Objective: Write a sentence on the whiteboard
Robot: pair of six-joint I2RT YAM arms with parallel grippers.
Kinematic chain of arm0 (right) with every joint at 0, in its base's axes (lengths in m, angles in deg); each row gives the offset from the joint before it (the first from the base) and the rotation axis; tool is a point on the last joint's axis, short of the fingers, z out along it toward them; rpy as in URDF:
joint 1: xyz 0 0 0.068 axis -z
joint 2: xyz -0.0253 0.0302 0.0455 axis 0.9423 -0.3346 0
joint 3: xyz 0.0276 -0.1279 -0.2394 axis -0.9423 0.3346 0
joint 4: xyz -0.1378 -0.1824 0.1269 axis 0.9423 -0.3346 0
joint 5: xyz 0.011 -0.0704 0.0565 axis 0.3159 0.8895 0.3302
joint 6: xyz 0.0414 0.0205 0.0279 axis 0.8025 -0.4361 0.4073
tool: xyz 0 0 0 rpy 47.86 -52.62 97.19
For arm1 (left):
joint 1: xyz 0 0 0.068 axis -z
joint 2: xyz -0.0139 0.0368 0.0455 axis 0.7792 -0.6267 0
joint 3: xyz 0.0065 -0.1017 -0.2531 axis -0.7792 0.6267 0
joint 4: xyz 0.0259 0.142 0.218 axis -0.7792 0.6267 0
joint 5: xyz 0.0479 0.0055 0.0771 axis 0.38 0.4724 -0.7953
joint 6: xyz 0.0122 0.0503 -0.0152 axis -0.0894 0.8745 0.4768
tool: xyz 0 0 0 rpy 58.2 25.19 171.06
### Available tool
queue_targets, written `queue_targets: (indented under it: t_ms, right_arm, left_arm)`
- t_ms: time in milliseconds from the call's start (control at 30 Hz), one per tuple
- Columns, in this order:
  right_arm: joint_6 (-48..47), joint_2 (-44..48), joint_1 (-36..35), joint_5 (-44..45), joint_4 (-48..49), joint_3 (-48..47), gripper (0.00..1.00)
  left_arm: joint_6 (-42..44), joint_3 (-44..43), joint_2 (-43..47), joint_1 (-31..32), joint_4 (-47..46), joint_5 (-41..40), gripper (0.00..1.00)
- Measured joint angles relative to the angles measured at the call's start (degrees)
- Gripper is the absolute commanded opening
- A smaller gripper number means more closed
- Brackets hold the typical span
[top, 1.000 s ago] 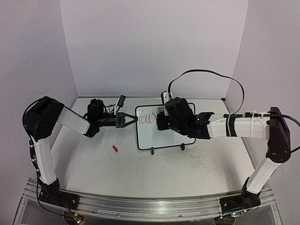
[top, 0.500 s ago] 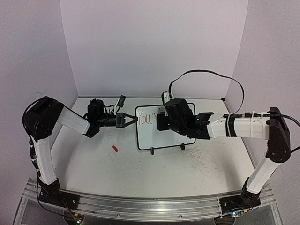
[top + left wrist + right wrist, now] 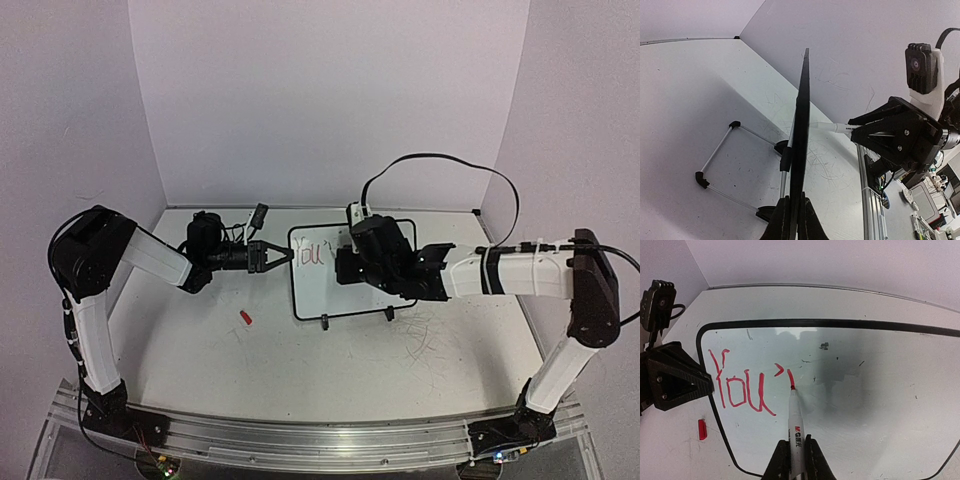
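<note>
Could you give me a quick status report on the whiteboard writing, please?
Left claw shut on the whiteboard edge. Right claw shut on the marker, tip on board. The sentence at "You'". Small red item beside board, not blocking.

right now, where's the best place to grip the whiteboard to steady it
Probably the left frame edge, coming from the left, pinching across the thin panel: the whiteboard stands propped on its feet, the marker works its face, and the left hand clamps there.

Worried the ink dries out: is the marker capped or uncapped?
Uncapped: the marker has its bare red tip on the whiteboard, beside the red writing.
</note>
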Motion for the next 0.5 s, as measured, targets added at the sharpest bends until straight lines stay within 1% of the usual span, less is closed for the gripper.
queue_targets:
  t_ms: [500]
  right_arm:
    - [1.90, 0.13, -1.05, -0.33, -0.91, 1.85, 0.00]
  left_arm:
    - [0.04, 0.00, 0.00, 0.00, 0.04, -0.10, 0.00]
